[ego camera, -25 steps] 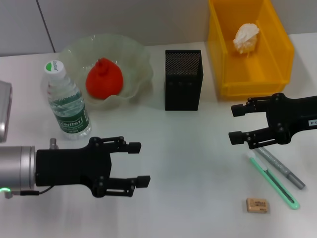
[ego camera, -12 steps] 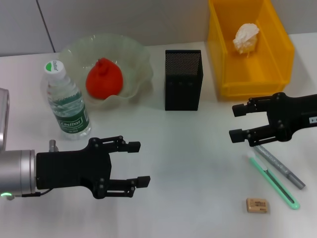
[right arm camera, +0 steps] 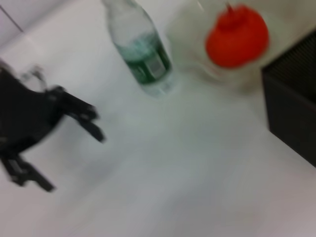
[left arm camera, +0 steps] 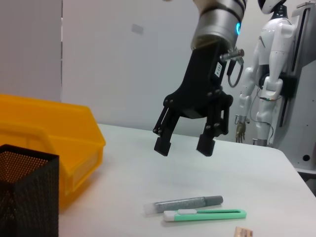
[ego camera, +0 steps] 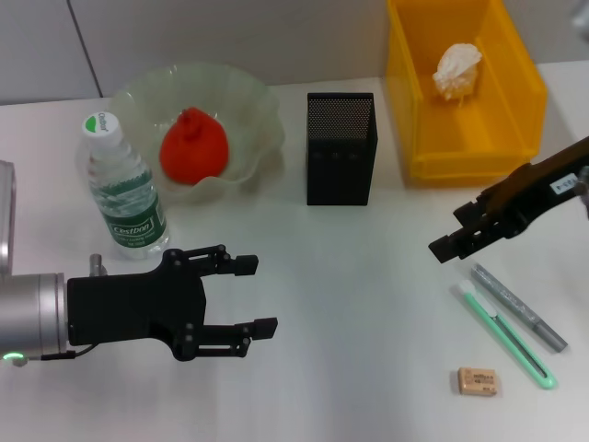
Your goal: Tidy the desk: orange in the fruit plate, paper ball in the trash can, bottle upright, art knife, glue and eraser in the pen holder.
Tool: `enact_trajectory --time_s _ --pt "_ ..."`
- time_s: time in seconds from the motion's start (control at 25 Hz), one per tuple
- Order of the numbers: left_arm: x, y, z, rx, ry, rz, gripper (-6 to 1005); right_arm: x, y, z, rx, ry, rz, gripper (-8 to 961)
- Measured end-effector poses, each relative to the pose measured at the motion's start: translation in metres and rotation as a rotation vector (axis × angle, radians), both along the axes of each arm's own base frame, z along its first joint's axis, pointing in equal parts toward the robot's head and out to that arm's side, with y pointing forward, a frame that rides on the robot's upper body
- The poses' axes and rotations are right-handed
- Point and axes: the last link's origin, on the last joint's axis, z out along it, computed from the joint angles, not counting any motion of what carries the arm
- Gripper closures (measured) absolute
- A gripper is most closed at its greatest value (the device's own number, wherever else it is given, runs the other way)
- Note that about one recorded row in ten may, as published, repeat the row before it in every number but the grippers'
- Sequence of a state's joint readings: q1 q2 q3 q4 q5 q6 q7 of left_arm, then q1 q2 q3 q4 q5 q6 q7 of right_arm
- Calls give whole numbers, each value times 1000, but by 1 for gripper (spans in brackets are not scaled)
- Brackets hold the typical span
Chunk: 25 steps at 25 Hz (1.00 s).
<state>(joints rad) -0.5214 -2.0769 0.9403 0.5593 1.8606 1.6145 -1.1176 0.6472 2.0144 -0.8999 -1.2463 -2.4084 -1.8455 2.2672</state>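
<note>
The orange (ego camera: 194, 145) lies in the pale-green fruit plate (ego camera: 253, 106) at the back left. Beside the plate the bottle (ego camera: 121, 189) stands upright. A paper ball (ego camera: 457, 70) rests inside the yellow trash can (ego camera: 526, 97). The black mesh pen holder (ego camera: 340, 147) stands mid-table. At the front right lie the green art knife (ego camera: 506, 336), the grey glue stick (ego camera: 518, 307) and the eraser (ego camera: 478, 380). My right gripper (ego camera: 453, 231) hangs open and tilted, just above and left of the glue; the left wrist view shows it (left arm camera: 183, 147) holding nothing. My left gripper (ego camera: 255, 295) is open and holds nothing, low at the front left.
A humanoid robot (left arm camera: 269, 69) stands beyond the table's far side in the left wrist view. A grey device edge (ego camera: 5, 216) sits at the far left. Bare white tabletop (ego camera: 359, 304) lies between the two grippers.
My right gripper has turned and tilted, its arm now coming in diagonally from the upper right. The left gripper has barely shifted. No object has moved.
</note>
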Motion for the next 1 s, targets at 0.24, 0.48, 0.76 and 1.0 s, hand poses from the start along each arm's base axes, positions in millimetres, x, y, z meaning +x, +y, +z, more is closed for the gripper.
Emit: enact_trajectory --time_s 0.24,0.48,0.76,1.0 --pt "-1 0 0 3 1 5 201 -27 18 -21 -21 -280 -132 143" --pt "-1 0 0 6 -3 7 201 -33 21 -35 -25 -375 -199 146" --pt "-1 -1 1 5 -13 10 201 -26 18 -52 -39 -439 -289 149" --pt "-1 -1 1 4 -14 9 201 -18 17 -60 -52 -461 -315 152"
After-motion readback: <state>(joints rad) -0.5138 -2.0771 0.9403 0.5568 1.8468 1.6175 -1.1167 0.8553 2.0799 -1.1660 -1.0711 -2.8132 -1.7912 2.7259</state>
